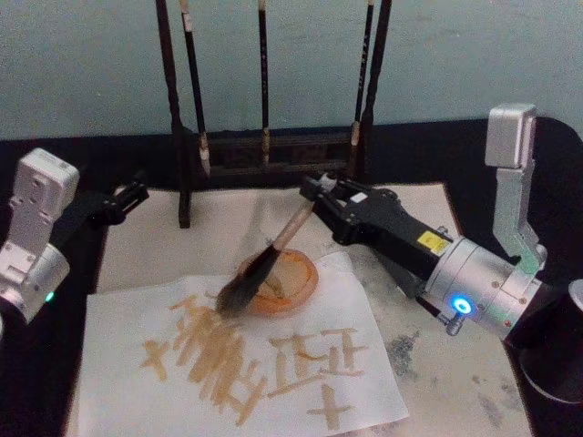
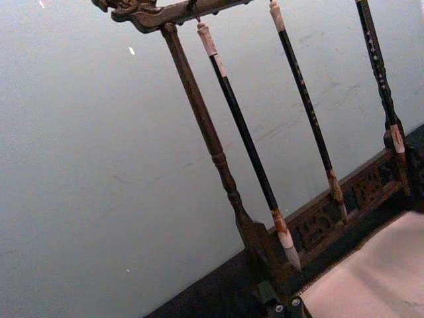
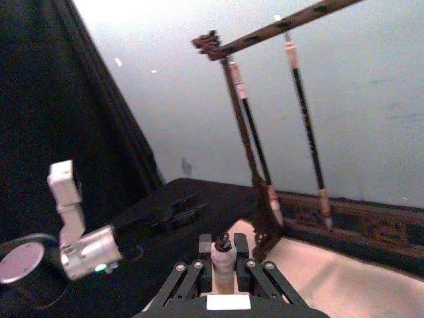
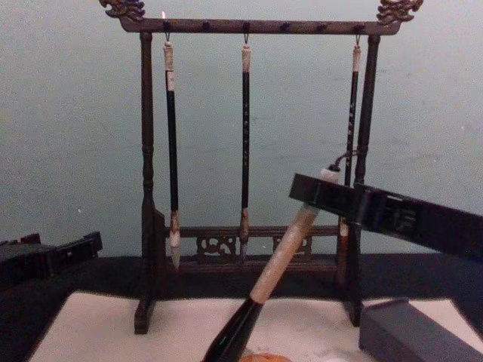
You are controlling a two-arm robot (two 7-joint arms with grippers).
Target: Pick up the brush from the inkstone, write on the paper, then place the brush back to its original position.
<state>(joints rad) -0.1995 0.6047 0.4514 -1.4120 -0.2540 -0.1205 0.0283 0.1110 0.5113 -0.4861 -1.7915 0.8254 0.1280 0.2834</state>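
Right gripper (image 1: 316, 198): reached in from the robot's right above the cream mat (image 1: 137, 246), fingers clamped on either side of the brush's upper handle.
Brush (image 1: 273, 248): was held tilted, white cap up between the fingers, handle sloping down toward the robot's left. Its bristles hung low at the left rim of the orange dish (image 1: 296, 278), over the paper; contact could not be told.
Paper (image 1: 118, 346): white sheet that lay on the mat, nearest the robot, marked with orange-brown strokes.
Inkstone (image 4: 411, 332): was the orange dish, right beside the bristles.
Left gripper (image 1: 135, 194): was parked by the mat's left edge, apart from the brush.
Wooden rack (image 4: 256, 26): stood behind the mat, three slim brushes (image 4: 245, 136) hanging from it.
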